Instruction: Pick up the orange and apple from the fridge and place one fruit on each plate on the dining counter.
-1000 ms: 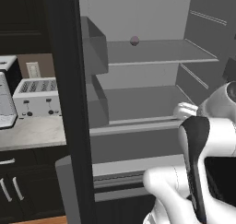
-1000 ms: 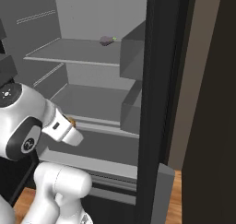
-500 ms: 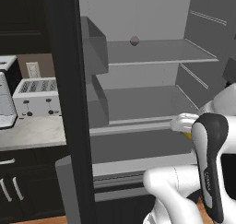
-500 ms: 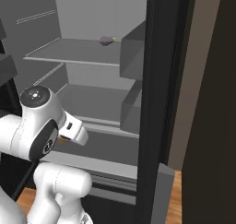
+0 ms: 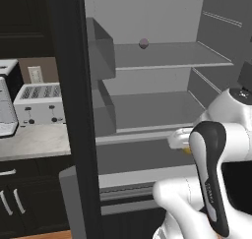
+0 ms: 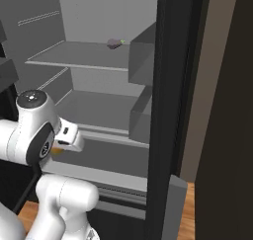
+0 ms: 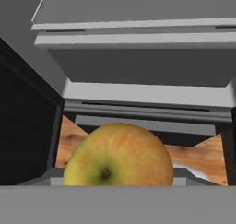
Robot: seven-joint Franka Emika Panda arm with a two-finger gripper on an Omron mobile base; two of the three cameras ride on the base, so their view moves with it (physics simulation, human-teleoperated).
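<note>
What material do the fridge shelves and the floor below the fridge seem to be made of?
The fridge shelves look like matte grey plastic or painted metal: flat, even colour with no shine or see-through, so which one stays open. The floor looks like wood, warm brown with visible grain lines, seen behind the apple in the hand view.

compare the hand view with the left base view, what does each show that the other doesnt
Hand view alone: the apple close up, yellow-green shading to orange, filling the space at the gripper, with wood floor beyond it. Left base view alone: a white toaster on the wall counter and a dull purple vegetable on the upper shelf. Both share the fridge, its pale grey interior and shelf edges.
</note>
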